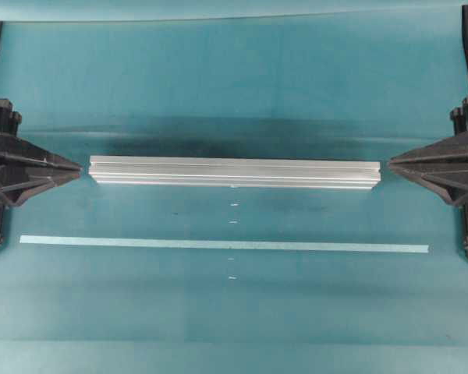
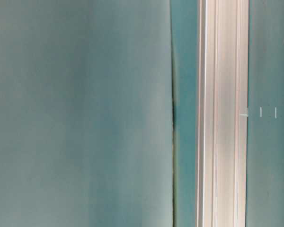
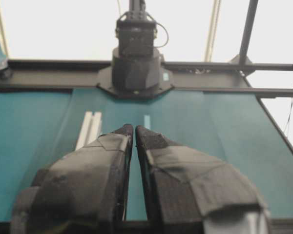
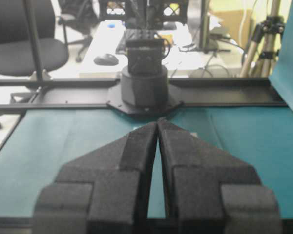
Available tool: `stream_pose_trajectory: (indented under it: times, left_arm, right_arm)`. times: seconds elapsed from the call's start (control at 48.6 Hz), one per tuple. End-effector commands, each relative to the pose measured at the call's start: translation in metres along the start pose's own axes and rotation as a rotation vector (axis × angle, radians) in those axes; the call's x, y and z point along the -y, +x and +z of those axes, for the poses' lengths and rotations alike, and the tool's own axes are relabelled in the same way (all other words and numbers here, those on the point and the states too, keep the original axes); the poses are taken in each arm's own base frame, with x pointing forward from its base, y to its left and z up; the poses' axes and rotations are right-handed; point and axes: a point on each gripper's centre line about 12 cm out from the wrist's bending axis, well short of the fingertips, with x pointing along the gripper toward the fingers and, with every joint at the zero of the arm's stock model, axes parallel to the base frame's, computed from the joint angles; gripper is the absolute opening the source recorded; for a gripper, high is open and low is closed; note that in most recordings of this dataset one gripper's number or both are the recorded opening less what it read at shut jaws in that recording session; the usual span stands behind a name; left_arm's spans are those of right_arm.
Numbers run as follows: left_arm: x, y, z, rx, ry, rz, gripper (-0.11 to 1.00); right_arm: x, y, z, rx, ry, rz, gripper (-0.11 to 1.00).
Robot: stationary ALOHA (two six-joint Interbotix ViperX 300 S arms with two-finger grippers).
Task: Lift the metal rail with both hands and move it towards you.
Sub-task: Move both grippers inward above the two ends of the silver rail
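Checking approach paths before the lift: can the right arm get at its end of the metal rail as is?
Probably yes. The right gripper, fingertips together, points at the metal rail end across a short bare gap of table; nothing lies between. It must open first.

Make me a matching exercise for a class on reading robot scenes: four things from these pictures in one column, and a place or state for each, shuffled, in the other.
Things:
1. metal rail
2. tape strip
3. left gripper
4. right gripper

Places or states:
A. shut, empty, off the rail's right end in the overhead view
B. flat on the table, below the rail in the overhead view
C. shut, empty, off the rail's left end in the overhead view
D. lying between the two grippers, held by neither

Pairs: 1-D, 2-B, 3-C, 4-A
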Motion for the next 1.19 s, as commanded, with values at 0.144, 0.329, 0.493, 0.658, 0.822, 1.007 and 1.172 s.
stream_pose_trajectory:
  times: [0.144, 0.329, 0.493, 0.658, 0.822, 1.007, 1.172]
  left_arm:
    - [0.001, 0.014, 0.006, -0.037, -0.051, -0.004, 0.02]
    - [-0.001, 0.023, 0.004, -0.155, -0.057, 0.006, -0.04]
    - [-0.008, 0.035, 0.005, -0.313, -0.065, 0.044, -0.04]
    - [-0.021, 0.051, 0.010, -0.497, -0.067, 0.100, -0.04]
    - [-0.034, 0.064, 0.007, -0.667, -0.072, 0.147, -0.04]
    - [-0.050, 0.085, 0.001, -0.792, -0.078, 0.188, -0.04]
    - [-0.054, 0.097, -0.007, -0.934, 0.010, 0.147, -0.04]
  right_arm:
    - [0.000, 0.003, -0.004, -0.034, 0.116, -0.009, 0.00]
    - [0.004, 0.003, -0.015, -0.156, 0.219, -0.042, -0.02]
    - [0.014, 0.005, -0.013, -0.295, 0.299, -0.113, -0.02]
    - [0.028, 0.008, -0.006, -0.494, 0.362, -0.208, -0.03]
    - [0.033, 0.013, -0.007, -0.682, 0.323, -0.248, -0.03]
    - [0.039, 0.027, -0.016, -0.852, 0.307, -0.280, -0.03]
    - [0.044, 0.046, -0.018, -0.996, 0.223, -0.248, -0.03]
